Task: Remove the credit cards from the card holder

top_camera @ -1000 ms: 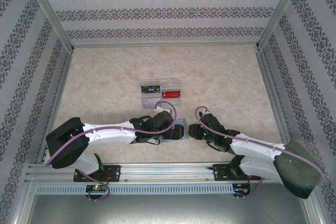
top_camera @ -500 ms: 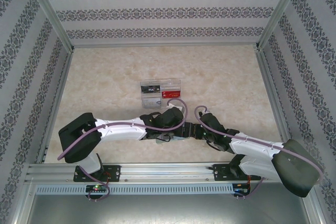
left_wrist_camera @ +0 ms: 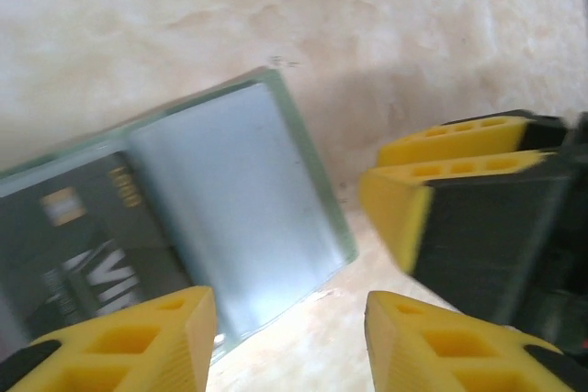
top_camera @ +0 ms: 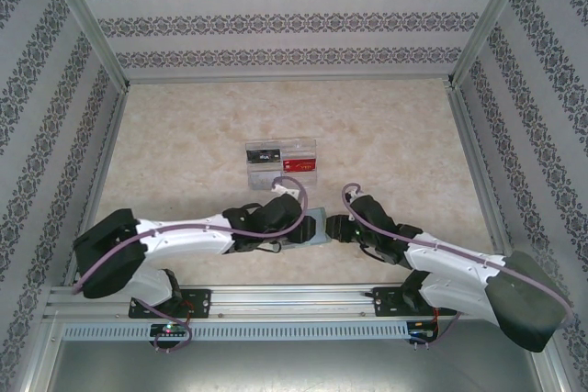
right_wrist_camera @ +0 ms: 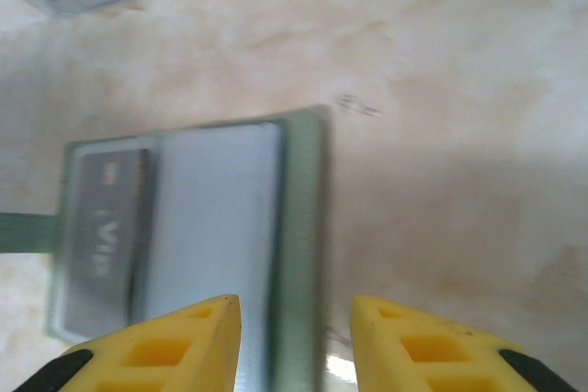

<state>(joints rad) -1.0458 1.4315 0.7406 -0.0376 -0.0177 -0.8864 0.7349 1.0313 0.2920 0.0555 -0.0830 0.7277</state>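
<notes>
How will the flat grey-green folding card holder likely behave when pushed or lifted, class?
Lying thin and open on the smooth marbled table, the flat grey-green folding card holder probably slides rather than tips. Being so thin, it may flex if lifted by one edge.

Cream marbled tabletop [top_camera: 386, 135], white walls [top_camera: 294, 16] with grey ornamental bands, aluminium frame rails [top_camera: 87, 20].

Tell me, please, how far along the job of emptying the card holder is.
Done: the card holder lies open on the table, and a red card sits in the clear tray. In hand: nothing; the fingers of the left gripper and of the right gripper are open above the holder. Left: a dark card in the holder's pocket has to come out.
</notes>
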